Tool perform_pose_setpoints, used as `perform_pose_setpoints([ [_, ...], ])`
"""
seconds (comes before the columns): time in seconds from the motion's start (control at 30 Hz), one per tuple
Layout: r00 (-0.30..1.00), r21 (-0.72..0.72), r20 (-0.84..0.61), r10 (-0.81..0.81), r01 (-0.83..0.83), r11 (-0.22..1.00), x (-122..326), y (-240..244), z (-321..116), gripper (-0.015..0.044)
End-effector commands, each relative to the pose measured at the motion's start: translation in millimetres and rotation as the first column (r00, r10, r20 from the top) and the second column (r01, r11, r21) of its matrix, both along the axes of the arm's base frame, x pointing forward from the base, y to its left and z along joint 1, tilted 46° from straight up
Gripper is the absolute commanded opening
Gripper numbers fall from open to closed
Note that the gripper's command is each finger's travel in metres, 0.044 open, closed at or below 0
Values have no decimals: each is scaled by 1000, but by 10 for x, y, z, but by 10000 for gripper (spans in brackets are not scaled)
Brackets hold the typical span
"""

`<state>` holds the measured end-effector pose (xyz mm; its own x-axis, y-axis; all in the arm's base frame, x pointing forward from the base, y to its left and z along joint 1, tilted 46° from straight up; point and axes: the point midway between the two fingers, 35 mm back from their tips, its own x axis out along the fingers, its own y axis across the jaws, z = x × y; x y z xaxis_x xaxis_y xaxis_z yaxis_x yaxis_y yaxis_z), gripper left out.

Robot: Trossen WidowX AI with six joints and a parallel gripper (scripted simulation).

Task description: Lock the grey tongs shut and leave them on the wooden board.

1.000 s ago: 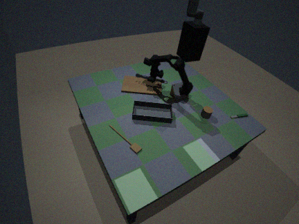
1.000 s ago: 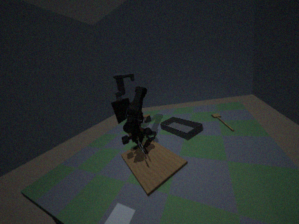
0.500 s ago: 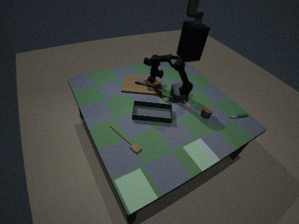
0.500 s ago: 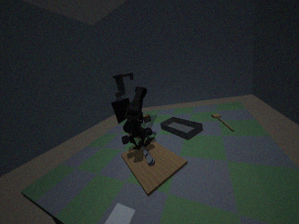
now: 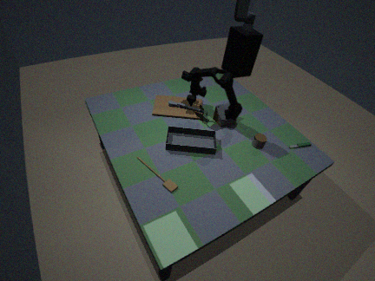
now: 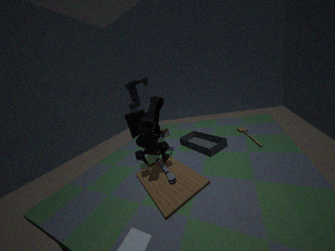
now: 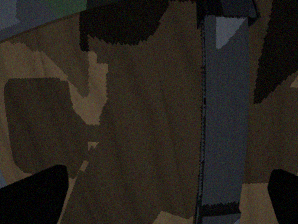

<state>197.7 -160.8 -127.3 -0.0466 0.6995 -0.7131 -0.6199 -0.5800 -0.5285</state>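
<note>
The grey tongs (image 5: 187, 107) (image 6: 167, 172) (image 7: 225, 115) are lying on the wooden board (image 5: 165, 111) (image 6: 174, 197) (image 7: 142, 115), their arms sitting close together; whether the lock is holding them, I cannot tell. In the top view one end is reaching past the board's edge on the side toward the arm's base. The claw (image 5: 191, 101) (image 6: 152, 162) (image 7: 172, 181) is hovering over the tongs, released, its fingers standing wide on either side of them and grasping nothing. The black arm (image 5: 230, 88) (image 6: 152, 116) is bending over the board from its base, its shadow falling across the wood. Beside the board, the roasting tin (image 5: 191, 151) (image 6: 217, 150) is resting on the green and grey checked table top (image 5: 204, 217) (image 6: 233, 209), with no tongs lying across it. Farther out, a wooden spatula (image 5: 169, 186) (image 6: 243, 129) is lying flat, a round brown-topped pot (image 5: 259, 140) is standing near the arm's base, and a green-handled tool (image 5: 303, 145) is lying near the table's edge.
</note>
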Motion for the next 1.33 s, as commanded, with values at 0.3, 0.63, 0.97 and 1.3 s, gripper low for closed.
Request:
perform_pose_setpoints([
  [0.3,1000,2,-11,-11,11,1000,-1247,-332,1185,440],
  [0.63,1000,-1,-10,-16,16,1000,-1229,-453,1292,440],
  [0.97,1000,-4,-9,-24,24,1000,-1206,-664,1510,440],
  [1.3,1000,-4,-9,-24,24,1000,-1206,-664,1510,440],
])
